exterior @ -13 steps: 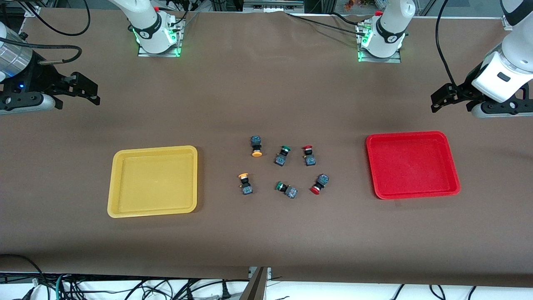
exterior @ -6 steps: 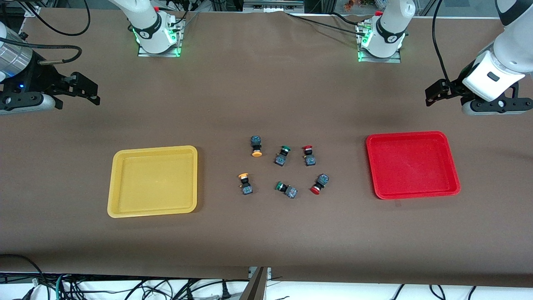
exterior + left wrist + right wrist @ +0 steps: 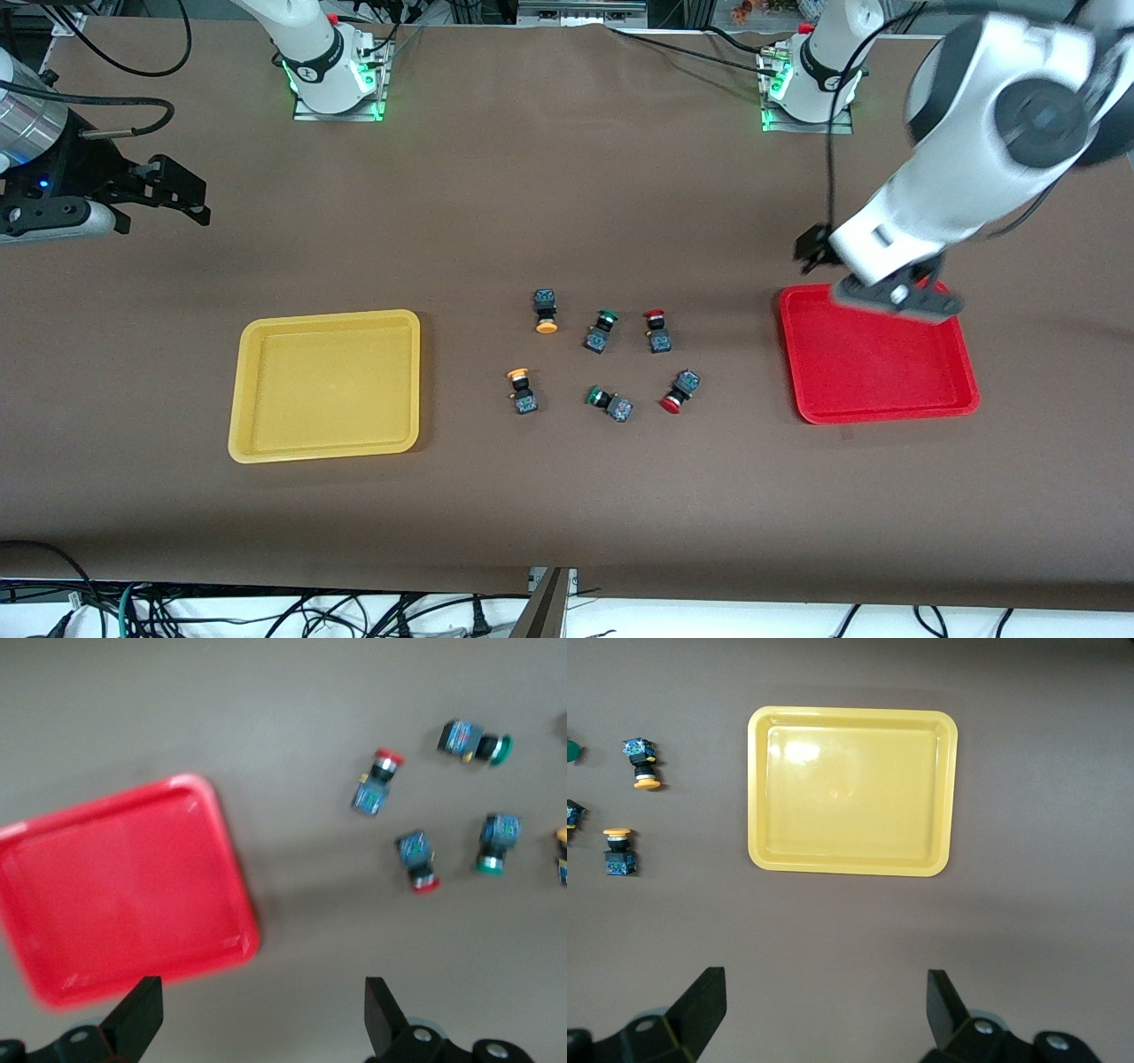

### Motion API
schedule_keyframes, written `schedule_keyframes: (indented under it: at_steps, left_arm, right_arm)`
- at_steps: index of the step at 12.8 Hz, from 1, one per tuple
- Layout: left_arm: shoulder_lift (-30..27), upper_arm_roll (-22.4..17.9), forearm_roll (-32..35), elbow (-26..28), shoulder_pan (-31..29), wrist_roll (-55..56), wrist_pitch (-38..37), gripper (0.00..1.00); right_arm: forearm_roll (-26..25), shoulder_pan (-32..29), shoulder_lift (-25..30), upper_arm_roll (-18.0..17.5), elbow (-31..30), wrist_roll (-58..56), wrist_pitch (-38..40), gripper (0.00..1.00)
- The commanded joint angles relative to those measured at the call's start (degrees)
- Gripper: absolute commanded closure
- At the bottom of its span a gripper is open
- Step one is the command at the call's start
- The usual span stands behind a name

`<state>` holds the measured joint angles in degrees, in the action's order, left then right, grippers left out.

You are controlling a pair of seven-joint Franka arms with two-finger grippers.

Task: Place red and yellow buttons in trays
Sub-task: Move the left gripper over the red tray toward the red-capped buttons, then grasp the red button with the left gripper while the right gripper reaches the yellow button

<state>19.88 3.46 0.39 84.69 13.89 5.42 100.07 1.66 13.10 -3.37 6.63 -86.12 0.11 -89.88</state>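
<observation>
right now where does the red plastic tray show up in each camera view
Front view: shallow red plastic tray at the left arm's end of the table, with the open left gripper over its edge.
Left wrist view: it fills much of the picture's left half.
Right wrist view: not in it.
Shared landmark: green-capped button.

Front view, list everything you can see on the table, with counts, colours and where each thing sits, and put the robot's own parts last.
Yellow tray: one, yellow, toward the right arm's end of the table, nothing in it.
Red tray: one, red, toward the left arm's end, nothing in it.
Yellow buttons: two, orange-yellow caps, in the middle cluster on the yellow tray's side, one farther from the camera than the other.
Green buttons: two, green caps, mid-cluster, one farther, one nearer.
Red buttons: two, red caps, on the red tray's side, one farther, one nearer.
Table: one, brown cover.
Left gripper: open, over the red tray's farther edge.
Right gripper: open, waiting over its own end of the table.
</observation>
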Motion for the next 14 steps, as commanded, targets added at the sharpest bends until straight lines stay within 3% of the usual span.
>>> schedule_keyframes:
  at_steps: [1, 4, 6, 8, 10, 14]
  left_arm:
    - [12.36, -0.56, 0.23, -9.81, 4.11, -1.46, 7.46, 0.00]
    - [18.51, -0.30, -0.56, -8.32, 4.56, -8.88, 15.05, 0.00]
    - [21.68, -0.30, -0.39, -7.01, 5.79, -11.31, 20.14, 0.00]
    - [23.80, -0.30, -0.03, -1.50, 8.50, -10.96, 28.56, 0.00]
    - [24.68, -0.39, 0.14, 4.76, 9.22, -11.04, 40.59, 0.00]
    - [26.53, -0.39, 0.14, 5.40, 9.40, -11.13, 43.20, 0.02]
  right_arm:
    - [0.01, 0.16, -0.67, -1.18, 0.78, 0.86, -0.29, 0.00]
    - [1.59, 0.17, -1.63, -1.44, 0.52, -0.19, -0.47, 0.00]
    - [0.72, 2.53, -6.18, -1.44, 0.60, -0.20, -1.00, 0.00]
    - [-0.33, 5.16, -12.42, -1.44, 0.61, 0.33, -1.35, 0.00]
    - [0.72, 6.31, -14.37, -1.62, 0.60, 0.85, -4.93, 0.00]
    - [5.11, 12.01, -24.46, -2.40, 4.98, 8.30, -18.81, 0.00]
